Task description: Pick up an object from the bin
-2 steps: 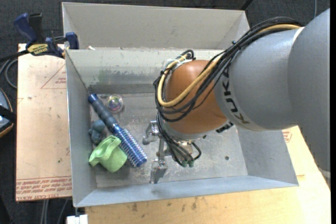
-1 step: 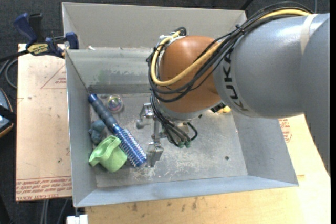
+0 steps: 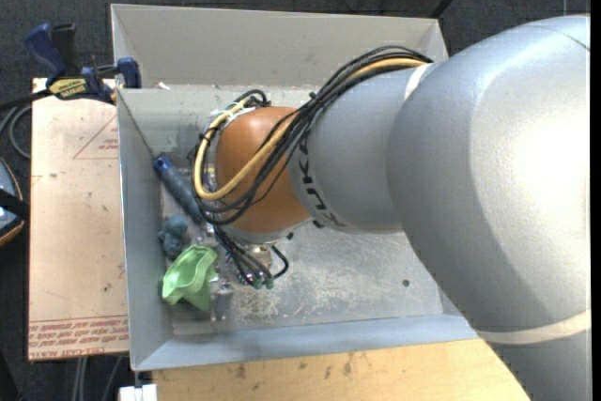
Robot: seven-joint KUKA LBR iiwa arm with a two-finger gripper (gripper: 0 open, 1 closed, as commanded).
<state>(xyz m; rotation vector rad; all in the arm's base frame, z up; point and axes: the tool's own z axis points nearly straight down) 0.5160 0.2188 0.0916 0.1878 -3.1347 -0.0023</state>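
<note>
My gripper [image 3: 223,288] is down in the bin's front left corner, under the arm's wrist. It stands right beside a crumpled light green thing [image 3: 188,274] that lies on the floor against the left wall and seems to touch it. Just behind the green thing lies a small grey-blue lump [image 3: 173,234]. A dark blue pen-like stick [image 3: 178,187] slants along the left wall further back, its lower end hidden under the wrist.
The arm and its orange cover with cables hide the middle and the right side of the bin. To the right of the gripper, bare grey floor with fine crumbs shows along the front wall.
</note>
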